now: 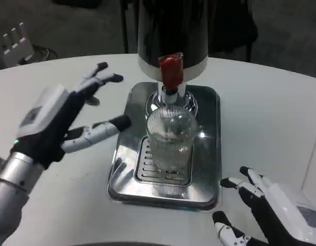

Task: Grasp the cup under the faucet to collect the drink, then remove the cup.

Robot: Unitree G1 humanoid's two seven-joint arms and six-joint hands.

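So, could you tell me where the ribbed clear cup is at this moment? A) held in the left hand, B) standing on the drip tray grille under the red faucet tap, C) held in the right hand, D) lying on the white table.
B: the ribbed clear cup stands on the drip tray grille below the red faucet tap, while the left hand and right hand are open and apart from it.

The left robot hand (pixel 63 120) has a boxy white back plate over a black palm, with slim fingers of white segments ending in black tips. Its wrist joins a smooth silver cylindrical forearm (pixel 12 189). The right robot hand (pixel 260 207) shows the same white shell, black body and black-tipped white fingers.
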